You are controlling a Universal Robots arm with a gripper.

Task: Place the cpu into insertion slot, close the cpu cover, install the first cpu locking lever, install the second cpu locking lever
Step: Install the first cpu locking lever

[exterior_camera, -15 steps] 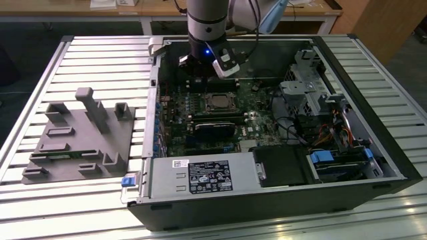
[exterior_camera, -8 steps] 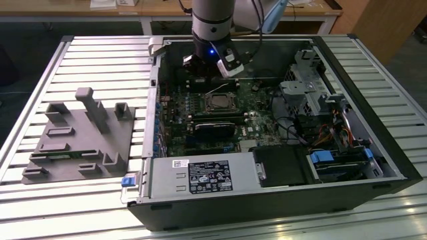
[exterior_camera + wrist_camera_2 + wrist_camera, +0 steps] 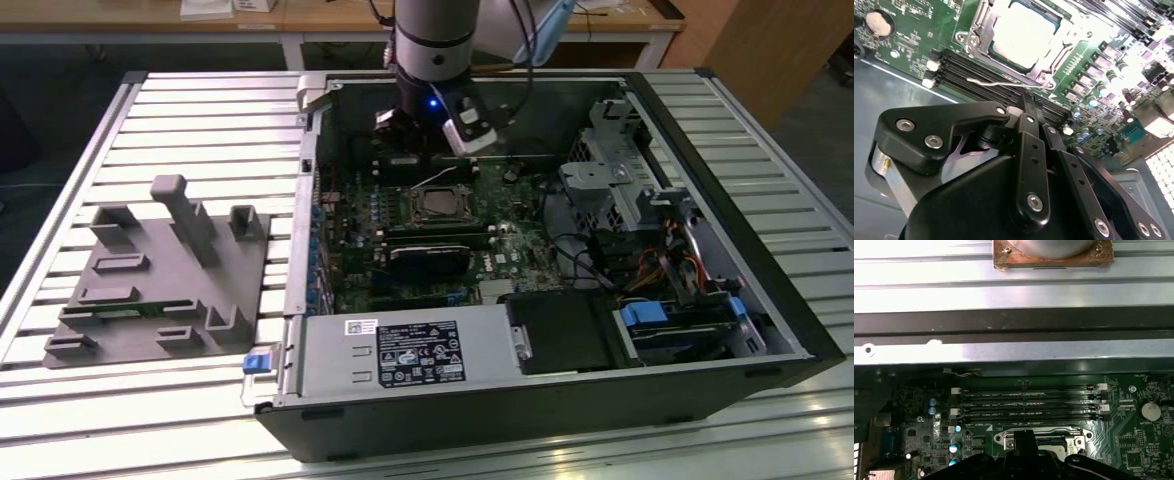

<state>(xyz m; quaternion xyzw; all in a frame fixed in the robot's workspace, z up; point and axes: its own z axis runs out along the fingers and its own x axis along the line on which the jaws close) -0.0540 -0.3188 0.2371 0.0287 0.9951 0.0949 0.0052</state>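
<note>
Setting: open black computer case point(image 3: 534, 410) lying on a slatted metal table point(image 3: 200, 110); green circuit board point(image 3: 909, 40) inside it; grey moulded fixture tray point(image 3: 160, 290) on the table at the exterior view's left, well apart from the work.
Chip: the flat, pale silvery square cpu point(image 3: 1021, 32) lies seated in the insertion slot point(image 3: 438, 205), a metal-rimmed square socket near the middle of the board, towards the far wall of the case.
Frame: the thin silvery cpu cover point(image 3: 980, 31) appears to lie down flat around the chip, whose face shows through its window.
Wire: a thin silvery locking lever point(image 3: 999, 82) with a crooked end runs along the socket edge beside the black memory slots point(image 3: 1029, 402); it looks unlatched, its free end standing clear.
Pincer: the black gripper point(image 3: 1026, 102) hangs just over that edge of the socket; in both wrist views its links meet in one tip point(image 3: 1024, 439), so it reads as clenched on nothing; whether it touches the wire I cannot tell.
Step, as I judge it: seating the first lever.
Doing it well: bear on the wire's straight run, not the crook; press down and sideways together so it tucks under its hook; keep off the chip face and the memory slots; a slipping tip could scrape the board.
</note>
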